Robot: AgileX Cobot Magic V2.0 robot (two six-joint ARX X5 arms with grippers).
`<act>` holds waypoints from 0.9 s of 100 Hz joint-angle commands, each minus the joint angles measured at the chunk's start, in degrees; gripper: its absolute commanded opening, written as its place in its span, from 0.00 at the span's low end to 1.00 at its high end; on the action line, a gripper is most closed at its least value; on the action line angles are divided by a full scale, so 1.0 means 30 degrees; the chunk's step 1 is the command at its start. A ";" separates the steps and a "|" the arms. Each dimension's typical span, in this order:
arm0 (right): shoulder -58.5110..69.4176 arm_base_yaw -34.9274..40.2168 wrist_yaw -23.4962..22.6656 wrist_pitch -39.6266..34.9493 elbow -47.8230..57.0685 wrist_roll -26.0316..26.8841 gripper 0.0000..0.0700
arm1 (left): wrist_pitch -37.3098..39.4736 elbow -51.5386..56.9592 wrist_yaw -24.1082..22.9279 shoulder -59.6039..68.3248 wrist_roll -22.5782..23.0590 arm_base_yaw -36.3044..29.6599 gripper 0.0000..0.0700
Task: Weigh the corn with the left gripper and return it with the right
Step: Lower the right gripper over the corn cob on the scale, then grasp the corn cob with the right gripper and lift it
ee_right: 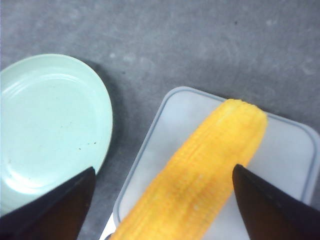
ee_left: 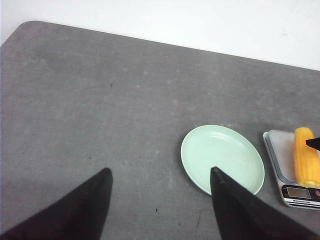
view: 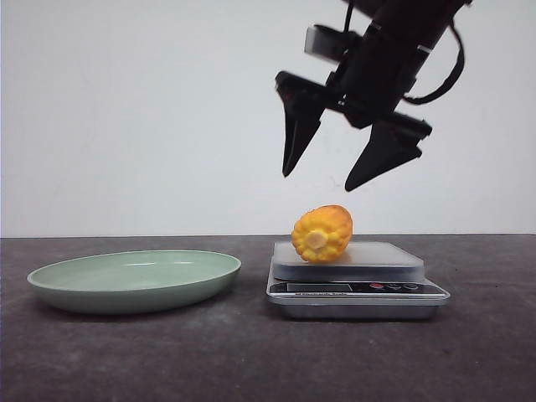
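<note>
Hovering directly over the corn [view: 322, 234], the right hand [view: 322, 176] has its fingers spread wide and empty, one tip to either side of the cob. The corn lies on the platform of the scale [view: 356, 280], pale cut end facing the near side, its long axis running near-to-far. In the right wrist view the fingers straddle that axis across its width, so a straight descent should close across the cob. The left hand [ee_left: 160, 205] is also wide and empty, well off to the left, beyond the green plate [view: 134, 280] on the counter [view: 251, 360]. Right arm clearly nearer.
</note>
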 commanded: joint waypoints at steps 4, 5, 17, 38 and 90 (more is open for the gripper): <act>0.0969 0.0131 0.0117 0.0131 0.0423 0.0809 0.79 | -0.0692 0.0146 -0.0044 0.0087 0.0372 -0.0087 0.49; 0.1042 0.0131 0.0117 0.0138 0.0423 0.0845 0.79 | -0.0692 0.0138 -0.0051 0.0087 0.0372 -0.0095 0.49; 0.1705 0.0131 0.0291 0.0153 0.0423 0.0874 0.79 | -0.0692 0.0007 -0.0044 0.0087 0.0459 -0.0095 0.49; 0.2193 0.0255 0.0488 -0.0160 0.0423 0.1188 0.59 | -0.0692 -0.0117 -0.0044 0.0087 0.0685 -0.0095 0.49; 0.1122 0.0590 0.2091 -0.0459 0.0758 0.0867 0.00 | -0.0692 -0.0117 -0.0058 0.0087 0.0969 -0.0095 0.50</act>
